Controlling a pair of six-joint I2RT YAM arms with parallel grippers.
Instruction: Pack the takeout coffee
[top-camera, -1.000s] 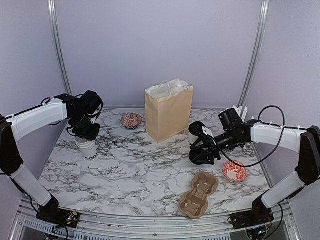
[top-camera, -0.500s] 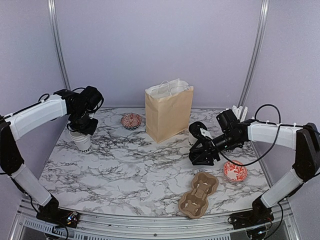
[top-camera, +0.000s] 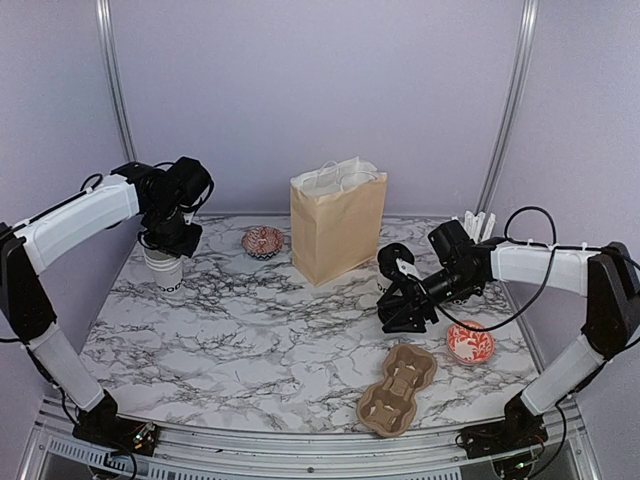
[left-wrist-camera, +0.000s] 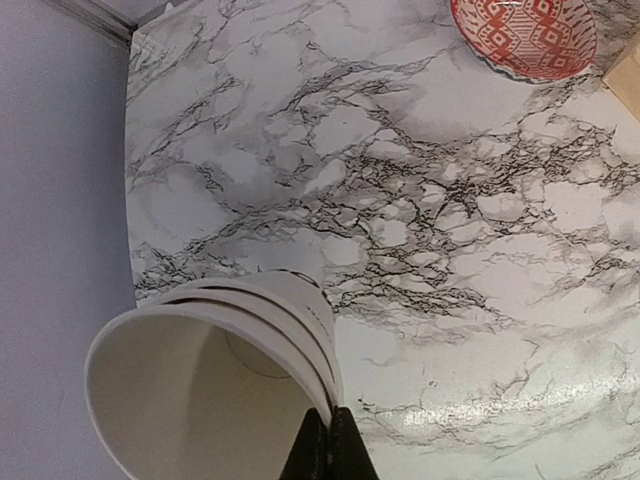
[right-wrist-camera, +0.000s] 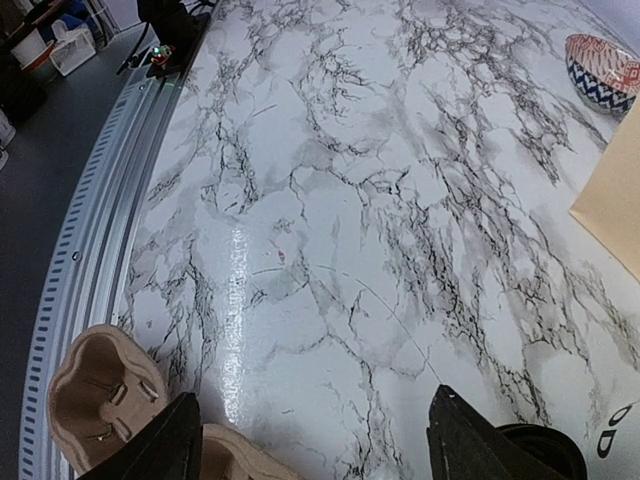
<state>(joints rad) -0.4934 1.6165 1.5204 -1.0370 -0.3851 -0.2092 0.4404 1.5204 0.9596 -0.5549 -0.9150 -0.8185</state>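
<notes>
Lidded coffee cup (top-camera: 391, 258) stands right of paper bag (top-camera: 338, 232). Right gripper (right-wrist-camera: 312, 420) sits just beside it, jaws apart and not around it. Far left, left gripper (left-wrist-camera: 328, 445) is pinched on the rim of a lidless cup stack (left-wrist-camera: 215, 370). Step, likely: reaching for the coffee. Next: straddle the cup, clamp, carry to pulp carrier (top-camera: 398, 390).

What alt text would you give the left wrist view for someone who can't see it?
Shut jaws pinch the rim of nested, lidless white paper cups, with a marble table beyond. A red-patterned bowl sits at the top edge, beside a paper bag corner.
</notes>
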